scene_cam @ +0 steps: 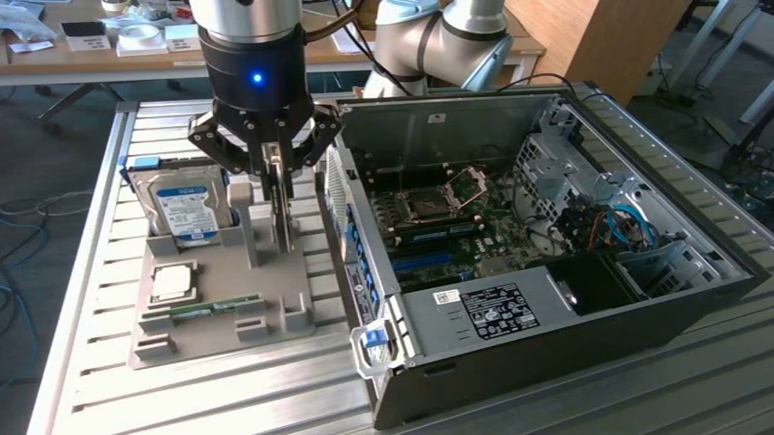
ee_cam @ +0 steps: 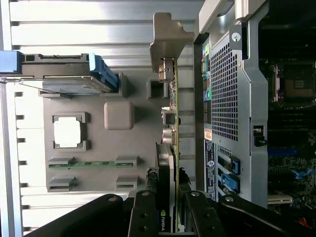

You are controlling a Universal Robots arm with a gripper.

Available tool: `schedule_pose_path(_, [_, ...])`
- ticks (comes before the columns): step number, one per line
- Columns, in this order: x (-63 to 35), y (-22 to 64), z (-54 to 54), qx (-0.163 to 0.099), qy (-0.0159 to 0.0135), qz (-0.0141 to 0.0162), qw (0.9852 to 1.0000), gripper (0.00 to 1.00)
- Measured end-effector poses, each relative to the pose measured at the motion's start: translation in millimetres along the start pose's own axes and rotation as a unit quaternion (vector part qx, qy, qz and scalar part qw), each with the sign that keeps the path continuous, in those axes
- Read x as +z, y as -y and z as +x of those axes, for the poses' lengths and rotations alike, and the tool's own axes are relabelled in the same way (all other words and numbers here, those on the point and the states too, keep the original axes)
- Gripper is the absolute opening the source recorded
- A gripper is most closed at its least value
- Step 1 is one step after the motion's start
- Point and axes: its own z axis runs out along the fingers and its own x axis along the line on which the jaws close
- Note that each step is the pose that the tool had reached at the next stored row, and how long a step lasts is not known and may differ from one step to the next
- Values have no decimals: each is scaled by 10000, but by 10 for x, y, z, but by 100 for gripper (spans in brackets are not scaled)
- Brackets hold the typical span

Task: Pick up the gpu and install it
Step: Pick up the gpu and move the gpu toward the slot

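The gpu (scene_cam: 282,213) is a thin dark card held on edge, its silver bracket (ee_cam: 168,39) pointing away from the wrist camera. My gripper (scene_cam: 279,177) is shut on the card from above, one finger (ee_cam: 146,210) on each face. The card (ee_cam: 173,123) hangs over the grey holder tray (scene_cam: 290,313), next to the tray's upright post and close beside the rear wall of the open computer case (scene_cam: 677,299). Its fan face does not show from this edge-on angle.
On the grey tray stand a silver hard drive (scene_cam: 184,210) with a blue-white label, a square processor (scene_cam: 169,283) and a green memory stick (scene_cam: 212,308). Inside the case lie the motherboard (scene_cam: 441,213) and power supply (scene_cam: 490,313). The slatted metal table (scene_cam: 85,362) carries everything.
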Motion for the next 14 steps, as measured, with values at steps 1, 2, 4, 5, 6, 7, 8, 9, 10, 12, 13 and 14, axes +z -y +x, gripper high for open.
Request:
schedule_pose_path(1, [-2, 0, 0, 0, 0, 0, 10000, 27])
schedule_pose_path(2, [-8, -1, 0, 0, 0, 1, 10000, 27])
schedule_pose_path(4, [-24, -2, 0, 1, 1, 0, 10000, 27])
schedule_pose_path(5, [-28, -2, 0, 1, 1, 0, 10000, 27])
schedule_pose_path(6, [-29, -2, 0, 1, 2, -1, 10000, 27])
schedule_pose_path(7, [-29, -2, 0, 1, 2, -1, 10000, 27])
schedule_pose_path(8, [-30, -2, -1, 1, 2, -1, 10000, 27])
schedule_pose_path(9, [-31, -2, -1, 1, 1, -1, 10000, 27])
schedule_pose_path(10, [-32, -2, -1, 1, 1, 0, 10000, 27])
schedule_pose_path(12, [-32, -2, -1, 1, 1, 0, 10000, 27])
schedule_pose_path(13, [-32, -2, -1, 1, 1, 0, 10000, 27])
schedule_pose_path(14, [-37, -2, 0, 1, 0, 1, 10000, 27])
